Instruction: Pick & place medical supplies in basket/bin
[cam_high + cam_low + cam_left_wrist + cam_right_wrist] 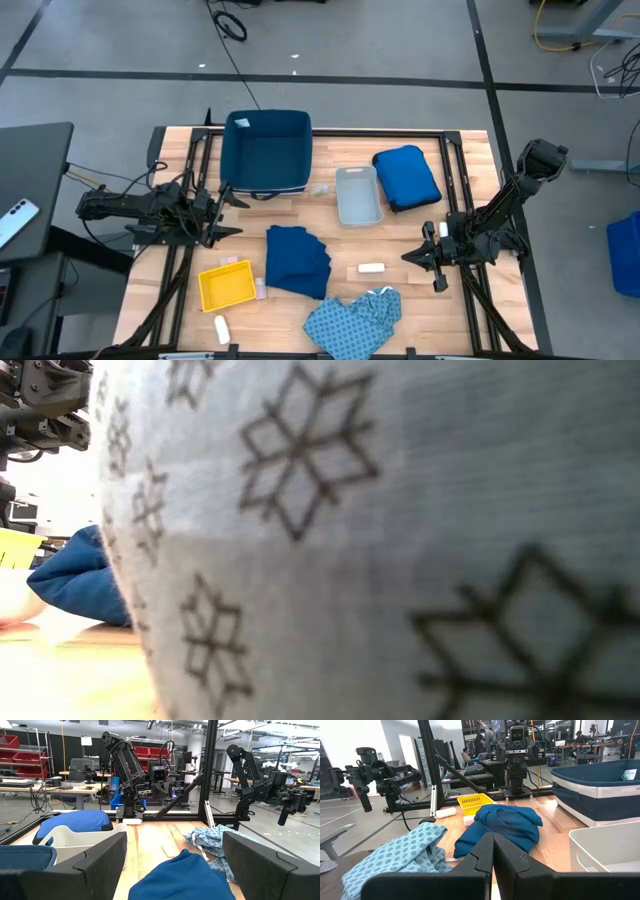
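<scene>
The navy bin (pixel 267 152) stands at the far middle, with a grey tray (pixel 359 195) to its right and a yellow tray (pixel 228 286) near left. A dark navy garment (pixel 297 260) lies mid-table. A light blue patterned garment (pixel 355 320) lies at the near edge and fills the low view (pixel 400 540). White packets lie loose (pixel 371 268), (pixel 222 328). My left gripper (pixel 232 215) hovers open at the left, left of the navy garment (pixel 180 875). My right gripper (pixel 408 258) is shut at the right, pointing toward the garments (pixel 505 827).
A royal-blue puffy bundle (pixel 406 177) lies right of the grey tray. Small white items sit beside the yellow tray (pixel 260 290) and by the bin (pixel 320 189). Black frame rails run along the table's left and right sides. Bare wood shows between the garments and my right gripper.
</scene>
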Available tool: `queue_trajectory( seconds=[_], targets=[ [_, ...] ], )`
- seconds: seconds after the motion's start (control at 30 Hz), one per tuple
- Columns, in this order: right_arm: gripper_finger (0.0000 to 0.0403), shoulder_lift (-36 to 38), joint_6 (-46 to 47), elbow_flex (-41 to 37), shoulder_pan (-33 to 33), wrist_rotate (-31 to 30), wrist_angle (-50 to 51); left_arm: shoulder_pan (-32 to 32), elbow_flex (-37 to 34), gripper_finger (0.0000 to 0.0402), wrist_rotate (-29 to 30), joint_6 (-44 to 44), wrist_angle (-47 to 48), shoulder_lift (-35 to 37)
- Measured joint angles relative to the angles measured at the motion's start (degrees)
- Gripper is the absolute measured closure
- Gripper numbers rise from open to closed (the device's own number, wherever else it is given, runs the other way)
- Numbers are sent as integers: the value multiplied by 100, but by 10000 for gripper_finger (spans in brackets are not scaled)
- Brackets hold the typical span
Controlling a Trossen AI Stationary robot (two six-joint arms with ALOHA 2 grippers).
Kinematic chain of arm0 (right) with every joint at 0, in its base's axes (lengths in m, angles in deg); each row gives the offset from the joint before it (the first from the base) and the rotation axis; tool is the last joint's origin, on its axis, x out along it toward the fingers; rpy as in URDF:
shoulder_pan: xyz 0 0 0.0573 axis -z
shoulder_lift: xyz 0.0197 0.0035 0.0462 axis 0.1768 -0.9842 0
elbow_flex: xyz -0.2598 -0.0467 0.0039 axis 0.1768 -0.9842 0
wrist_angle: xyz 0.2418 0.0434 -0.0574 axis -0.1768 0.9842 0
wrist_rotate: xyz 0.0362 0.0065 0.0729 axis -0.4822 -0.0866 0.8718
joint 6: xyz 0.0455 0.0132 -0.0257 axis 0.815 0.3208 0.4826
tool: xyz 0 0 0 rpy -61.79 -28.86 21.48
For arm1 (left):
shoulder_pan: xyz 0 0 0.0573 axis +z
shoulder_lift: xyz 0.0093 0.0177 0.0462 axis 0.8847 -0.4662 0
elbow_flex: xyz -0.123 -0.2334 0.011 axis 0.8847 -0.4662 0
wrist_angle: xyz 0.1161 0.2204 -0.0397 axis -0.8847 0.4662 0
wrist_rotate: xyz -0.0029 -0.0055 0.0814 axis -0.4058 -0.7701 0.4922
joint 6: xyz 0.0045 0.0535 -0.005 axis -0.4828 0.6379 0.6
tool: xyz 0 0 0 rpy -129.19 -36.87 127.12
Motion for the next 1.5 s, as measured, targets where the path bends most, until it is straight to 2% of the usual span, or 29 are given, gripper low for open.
queue_trajectory(
  seconds=[1.13,1.33,1.5],
  targets=[
    [387,-1,9,0,0,-12,-262,-1,1,70,0,0,0,0],
    [387,-1,0,0,5,-706,-231,1,0,70,32,-4,-211,0],
    [387,-1,-489,-1,241,-848,-229,1,2,70,218,-160,-626,0]
  ],
)
